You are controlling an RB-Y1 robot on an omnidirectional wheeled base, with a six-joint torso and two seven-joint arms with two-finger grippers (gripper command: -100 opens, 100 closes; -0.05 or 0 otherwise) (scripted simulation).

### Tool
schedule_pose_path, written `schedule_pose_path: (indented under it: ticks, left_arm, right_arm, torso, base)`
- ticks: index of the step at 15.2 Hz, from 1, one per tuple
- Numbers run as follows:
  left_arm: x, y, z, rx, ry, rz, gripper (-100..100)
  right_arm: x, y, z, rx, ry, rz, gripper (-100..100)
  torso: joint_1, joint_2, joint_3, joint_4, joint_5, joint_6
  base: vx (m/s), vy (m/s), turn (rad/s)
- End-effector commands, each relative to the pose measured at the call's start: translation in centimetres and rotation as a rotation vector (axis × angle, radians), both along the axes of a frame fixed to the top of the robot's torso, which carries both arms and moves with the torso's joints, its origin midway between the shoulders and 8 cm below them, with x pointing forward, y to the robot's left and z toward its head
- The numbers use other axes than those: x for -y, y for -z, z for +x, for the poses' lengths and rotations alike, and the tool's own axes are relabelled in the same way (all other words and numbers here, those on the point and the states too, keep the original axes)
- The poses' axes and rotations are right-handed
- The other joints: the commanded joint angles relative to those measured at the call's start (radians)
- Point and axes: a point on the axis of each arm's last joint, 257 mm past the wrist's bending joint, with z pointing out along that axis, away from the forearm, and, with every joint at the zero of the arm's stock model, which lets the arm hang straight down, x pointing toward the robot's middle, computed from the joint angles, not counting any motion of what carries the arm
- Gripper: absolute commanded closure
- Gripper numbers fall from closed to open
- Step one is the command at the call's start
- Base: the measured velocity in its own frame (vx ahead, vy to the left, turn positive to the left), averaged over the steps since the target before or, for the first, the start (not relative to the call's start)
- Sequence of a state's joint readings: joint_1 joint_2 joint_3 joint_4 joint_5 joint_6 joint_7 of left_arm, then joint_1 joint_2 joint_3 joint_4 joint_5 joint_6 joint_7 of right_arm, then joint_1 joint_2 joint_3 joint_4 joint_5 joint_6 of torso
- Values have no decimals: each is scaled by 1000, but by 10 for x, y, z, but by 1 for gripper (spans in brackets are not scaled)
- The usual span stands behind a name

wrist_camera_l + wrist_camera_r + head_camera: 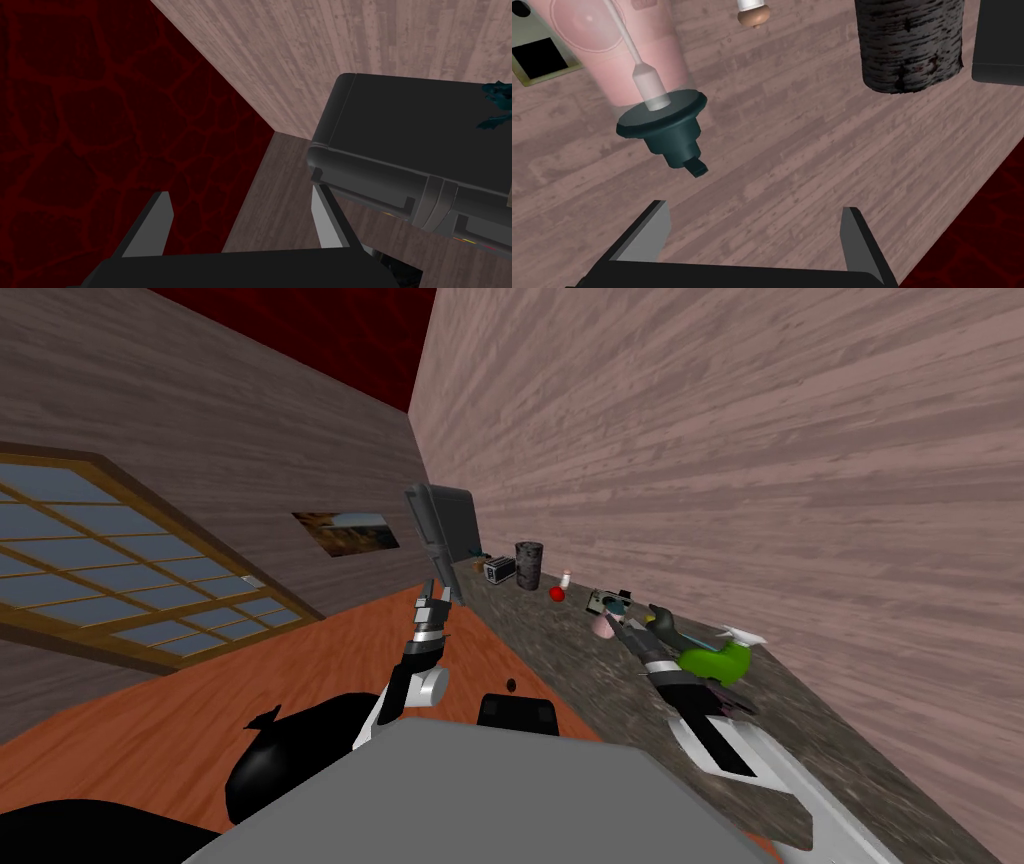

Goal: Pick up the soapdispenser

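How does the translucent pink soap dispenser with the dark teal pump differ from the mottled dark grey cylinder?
The soap dispenser is see-through pink; the cylinder is opaque, mottled dark grey. The dispenser carries a teal pump with a nozzle; the cylinder has none. The dispenser is nearer the open right gripper. Both stand on the counter.

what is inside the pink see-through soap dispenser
A thin white tube runs inside the translucent pink soap dispenser from its dark teal pump cap. The tube's far end is cut off by the picture's edge; nothing else shows inside.
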State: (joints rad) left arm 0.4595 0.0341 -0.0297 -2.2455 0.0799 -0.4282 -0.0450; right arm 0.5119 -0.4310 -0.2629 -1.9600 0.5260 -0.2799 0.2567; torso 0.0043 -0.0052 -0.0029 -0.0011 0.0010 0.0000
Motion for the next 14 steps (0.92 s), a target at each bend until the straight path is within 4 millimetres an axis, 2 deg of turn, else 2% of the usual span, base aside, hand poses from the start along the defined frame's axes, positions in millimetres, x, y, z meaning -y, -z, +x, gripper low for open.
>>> schedule_pose_path:
  ticks: [1, 3, 6, 8, 9, 12, 13, 14]
  left_arm:
    - [0, 0, 0, 0, 0, 0, 0]
    - [0, 0, 0, 0, 0, 0, 0]
    - [0, 0, 0, 0, 0, 0, 0]
    - [0, 0, 0, 0, 0, 0, 0]
    - [0, 0, 0, 0, 0, 0, 0]
    - [0, 0, 0, 0, 0, 0, 0]
    - [0, 0, 0, 0, 0, 0, 0]
    - [0, 0, 0, 0, 0, 0, 0]
  right_arm:
    - [22, 13, 1, -45, 46, -64, -100]
    - [41, 25, 0, -84, 84, -115, -100]
    - [50, 30, -1, -102, 102, -139, -100]
    - [68, 39, -3, -137, 135, -184, -100]
    - [83, 46, -5, -166, 164, -224, -100]
    - [106, 55, -10, -207, 204, -280, -100]
    - [94, 51, -9, -188, 184, -252, -100]
    - [97, 52, -9, -192, 189, -259, -100]
  torso:
    - [0, 0, 0, 0, 0, 0]
    - [0, -1, -1, 0, 0, 0]
    - [-2, 0, 0, 0, 0, 0]
    - [-3, 2, 1, 0, -1, 0]
    - [-3, 2, 1, 0, -1, 0]
    - [-1, 0, 0, 0, 0, 0]
    - [-1, 0, 0, 0, 0, 0]
    - [-2, 1, 0, 0, -1, 0]
  base:
    - [83, 67, 21]
    - [80, 61, 33]
    - [41, 37, 19]
    - [32, 27, 22]
    - [58, 46, 38]
    - [68, 48, 19]
    - [34, 25, -5]
    - [12, 9, -2]
